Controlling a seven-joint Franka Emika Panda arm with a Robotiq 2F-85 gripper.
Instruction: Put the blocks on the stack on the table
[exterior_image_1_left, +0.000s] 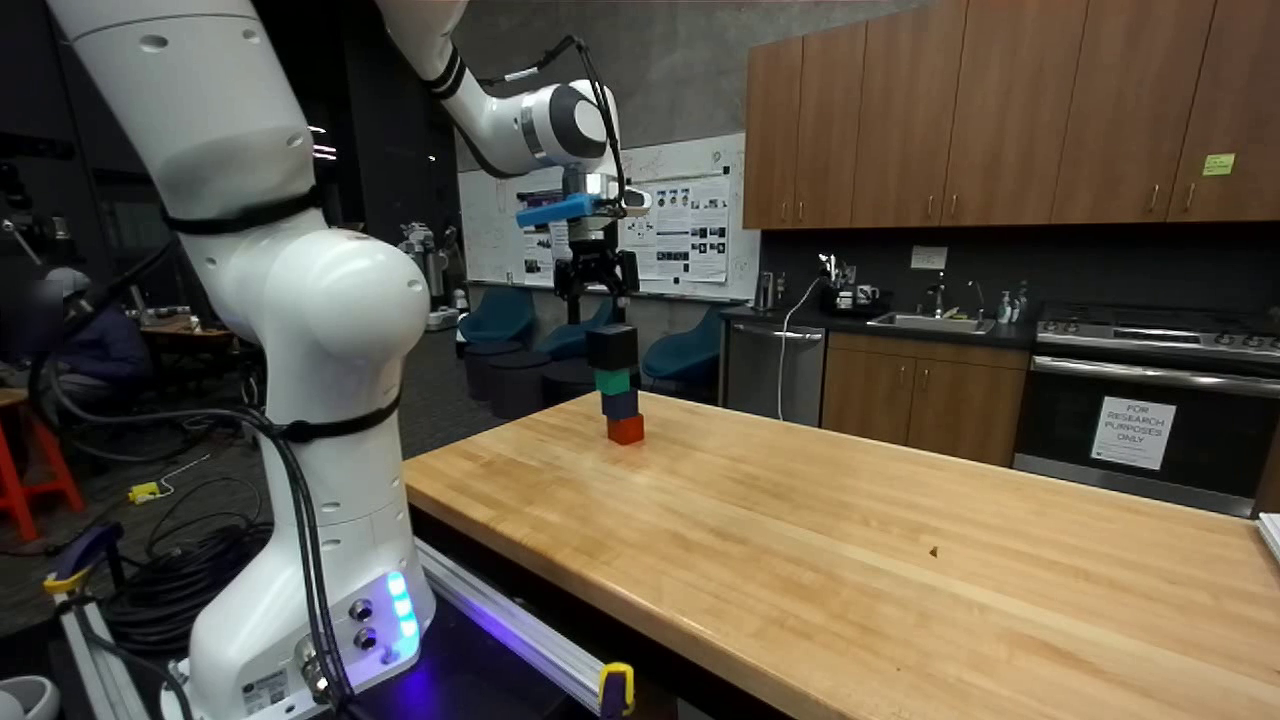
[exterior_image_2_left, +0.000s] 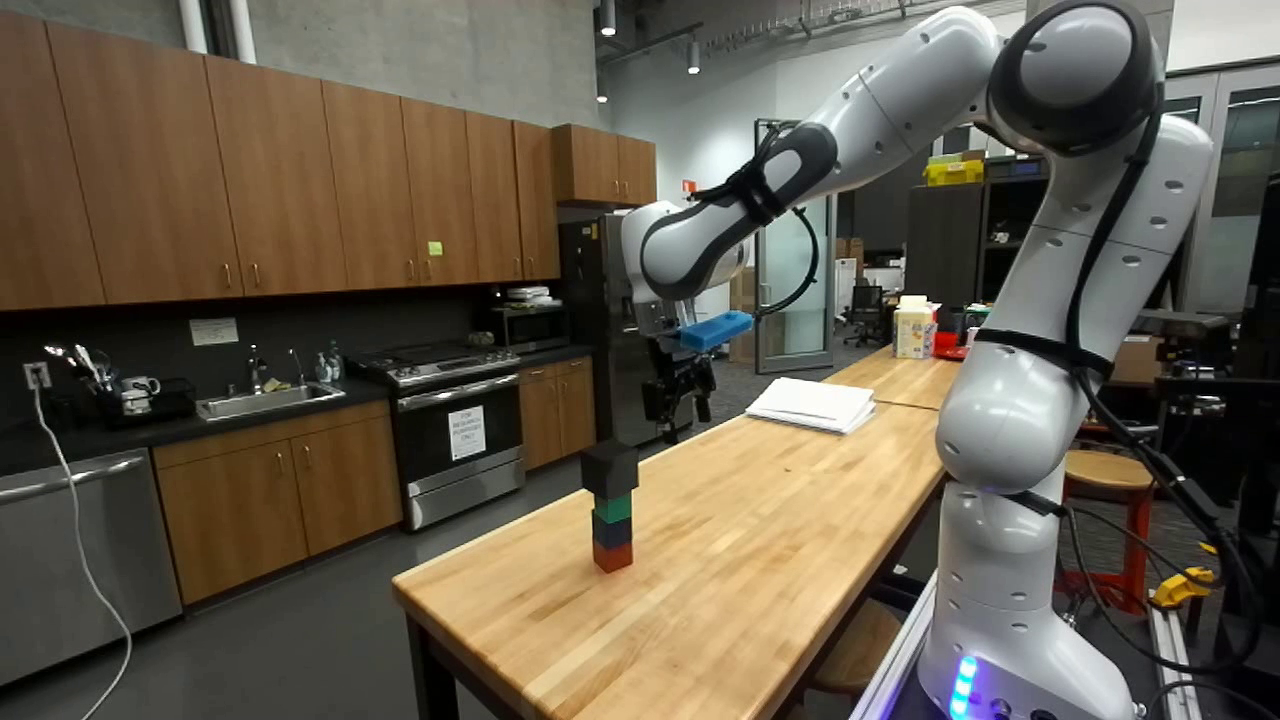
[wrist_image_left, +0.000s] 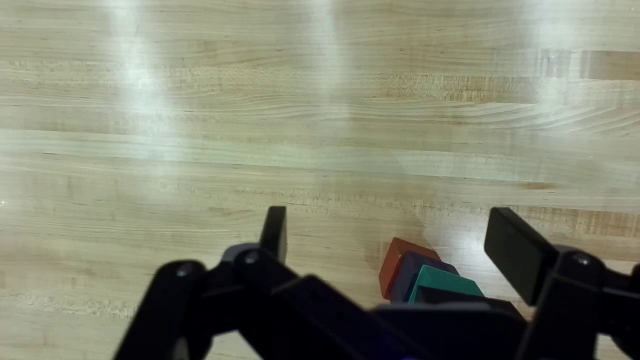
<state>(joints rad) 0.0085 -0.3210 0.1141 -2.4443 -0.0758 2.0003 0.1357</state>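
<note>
Stack (exterior_image_2_left: 613, 508), just below centre in an exterior view, partly hidden at lower right in the wrist view: black block (exterior_image_2_left: 610, 470), green block (exterior_image_2_left: 615, 508), dark blue block (exterior_image_2_left: 612, 533), red block (exterior_image_2_left: 613, 558), top to bottom, on the wooden table (exterior_image_2_left: 730, 560). Gripper (wrist_image_left: 390, 232), black: jaws spread wide; apart from the stack, higher in both exterior views.

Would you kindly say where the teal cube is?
The teal cube is lower right in the wrist view; in both exterior views it sits between the black cube above and navy cube below.
</note>
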